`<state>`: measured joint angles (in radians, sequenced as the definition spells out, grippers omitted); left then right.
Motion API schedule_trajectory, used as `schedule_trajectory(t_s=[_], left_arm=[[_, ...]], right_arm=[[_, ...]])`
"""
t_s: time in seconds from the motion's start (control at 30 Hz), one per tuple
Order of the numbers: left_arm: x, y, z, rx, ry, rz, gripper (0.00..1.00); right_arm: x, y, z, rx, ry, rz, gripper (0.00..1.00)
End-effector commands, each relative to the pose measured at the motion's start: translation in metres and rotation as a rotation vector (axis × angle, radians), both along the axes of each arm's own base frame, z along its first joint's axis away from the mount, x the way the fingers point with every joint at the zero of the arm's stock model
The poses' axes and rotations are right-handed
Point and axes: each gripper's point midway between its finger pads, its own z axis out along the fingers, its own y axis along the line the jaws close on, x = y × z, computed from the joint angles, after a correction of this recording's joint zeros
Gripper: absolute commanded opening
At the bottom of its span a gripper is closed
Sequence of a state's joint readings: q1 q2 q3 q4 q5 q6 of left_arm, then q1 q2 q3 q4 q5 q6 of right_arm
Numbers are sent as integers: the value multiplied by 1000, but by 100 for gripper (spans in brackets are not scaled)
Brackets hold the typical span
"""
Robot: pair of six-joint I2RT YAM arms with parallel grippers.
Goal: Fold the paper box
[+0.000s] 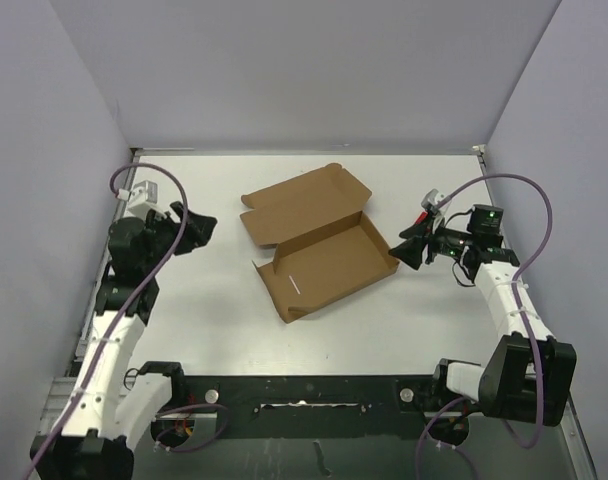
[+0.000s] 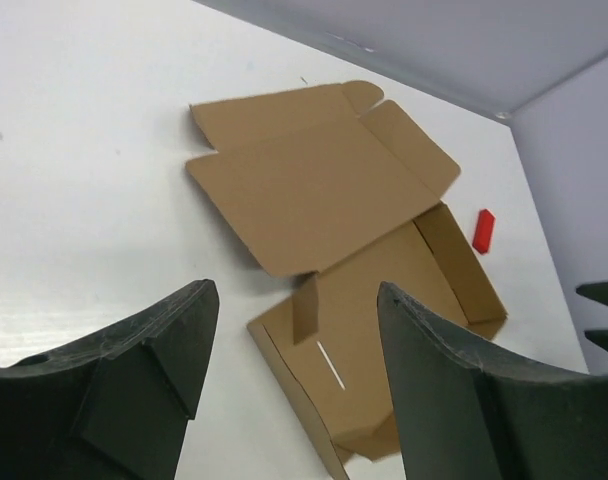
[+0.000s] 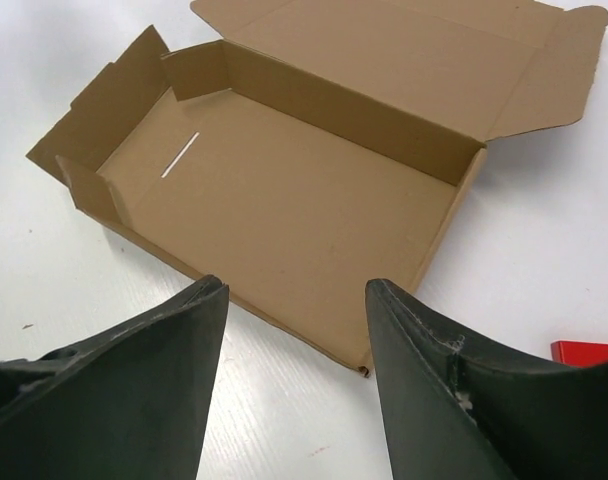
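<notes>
Plain brown corrugated cardboard mailer box [image 1: 319, 250]: mid-worktop, skewed, tray walls partly up, lid lying flat toward the far edge. Judged light, stiff across panels, hinging easily at creases, and likely to skid on the smooth white worktop [image 1: 214, 320]. Best holds look like the lid's free edge or the side flaps, with one claw pinning the tray.

Left gripper [image 2: 296, 295]: wide, empty, well left of the box. Right gripper [image 3: 296, 290]: wide, empty, near its right corner. Small red block [image 2: 483, 230] lies near that end; more room near and left.
</notes>
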<state>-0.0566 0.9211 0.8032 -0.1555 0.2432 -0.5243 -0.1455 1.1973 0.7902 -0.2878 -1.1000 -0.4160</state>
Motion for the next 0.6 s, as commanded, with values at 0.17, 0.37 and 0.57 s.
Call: schedule_trajectory(t_s=[0.17,0.37,0.57], left_arm=[[-78,-22,-48,-290,148,-16,56],[-96,-34,-72,-311,231,-41,56],[-92,-35,-76,-264,231,-45,56]], right_arm=[[30,-11,28,-148,-91,-3,61],[53,8,13,-318,15,-16,61],[85,5,-15,-341,157,-86,60]])
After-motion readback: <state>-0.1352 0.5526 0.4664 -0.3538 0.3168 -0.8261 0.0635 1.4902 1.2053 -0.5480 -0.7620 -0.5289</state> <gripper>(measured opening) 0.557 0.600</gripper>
